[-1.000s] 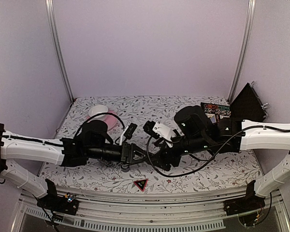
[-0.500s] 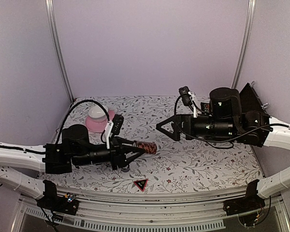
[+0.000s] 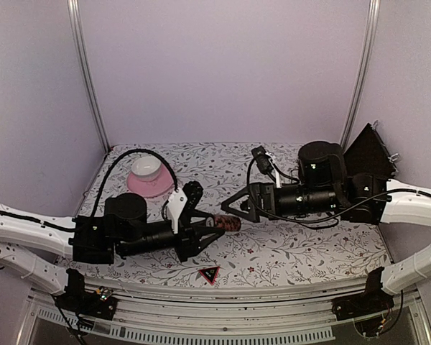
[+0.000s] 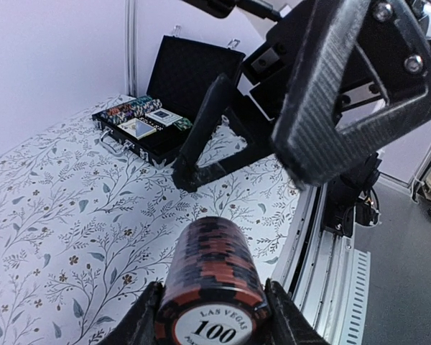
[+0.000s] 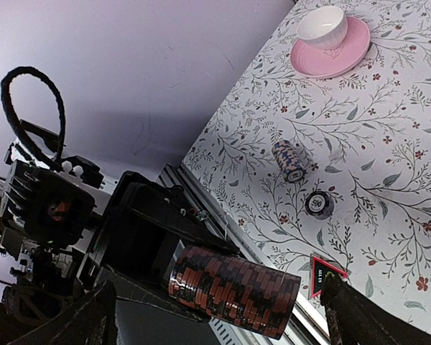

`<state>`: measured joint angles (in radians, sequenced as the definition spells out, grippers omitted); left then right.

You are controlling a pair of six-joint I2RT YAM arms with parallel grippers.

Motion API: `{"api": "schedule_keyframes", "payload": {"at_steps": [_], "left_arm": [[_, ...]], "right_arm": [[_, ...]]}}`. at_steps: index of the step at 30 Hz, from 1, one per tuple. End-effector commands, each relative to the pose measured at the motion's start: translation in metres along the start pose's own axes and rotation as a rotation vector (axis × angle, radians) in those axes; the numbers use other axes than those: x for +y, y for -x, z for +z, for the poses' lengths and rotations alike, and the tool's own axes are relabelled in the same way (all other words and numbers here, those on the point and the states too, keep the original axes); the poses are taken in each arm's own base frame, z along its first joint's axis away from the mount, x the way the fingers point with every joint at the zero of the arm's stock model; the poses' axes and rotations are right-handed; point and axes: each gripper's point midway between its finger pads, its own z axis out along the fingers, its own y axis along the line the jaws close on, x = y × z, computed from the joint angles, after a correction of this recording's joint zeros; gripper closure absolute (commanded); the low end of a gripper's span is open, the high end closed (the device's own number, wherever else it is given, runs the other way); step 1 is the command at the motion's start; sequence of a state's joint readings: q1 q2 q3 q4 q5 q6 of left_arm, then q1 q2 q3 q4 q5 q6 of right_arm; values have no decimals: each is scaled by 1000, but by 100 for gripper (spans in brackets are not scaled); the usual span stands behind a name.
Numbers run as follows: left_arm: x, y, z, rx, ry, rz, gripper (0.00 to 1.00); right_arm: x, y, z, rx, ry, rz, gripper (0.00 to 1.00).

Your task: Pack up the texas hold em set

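Observation:
My left gripper is shut on a red-and-black striped chip roll and holds it level above the middle of the table; its "100" end face shows in the left wrist view. My right gripper is open, its jaws wide on either side of the roll's far end, not touching it. The black case stands open at the far right, with chip rolls and card decks inside. The red-black triangle marker lies at the near edge.
A blue-and-white chip roll and a black "500" chip roll lie on the floral cloth under the left arm. A pink saucer with a white cup sits at the back left. The table's metal front rail runs along the near edge.
My left gripper lifted the red-black chip roll a little higher. My right gripper pulled back to the right, then came left until its open jaws flank the roll.

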<state>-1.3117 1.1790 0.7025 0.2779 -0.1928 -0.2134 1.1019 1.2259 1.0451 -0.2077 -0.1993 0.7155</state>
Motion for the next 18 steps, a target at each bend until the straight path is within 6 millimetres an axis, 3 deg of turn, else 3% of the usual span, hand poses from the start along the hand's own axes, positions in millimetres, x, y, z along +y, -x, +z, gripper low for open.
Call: {"api": "schedule_keyframes", "payload": {"at_steps": [1,12,18], "left_arm": [[-11,45,-7,-146,-19,-4,100],[-14,42,-8,-140,-7,12,100],[-16,43,-4,-132,12,31,100]], "right_arm": [[8,-5,7,11,39,3,1],[-3,-13,16,45,-48,41,1],[15,-17,22,63,4,21,1]]}}
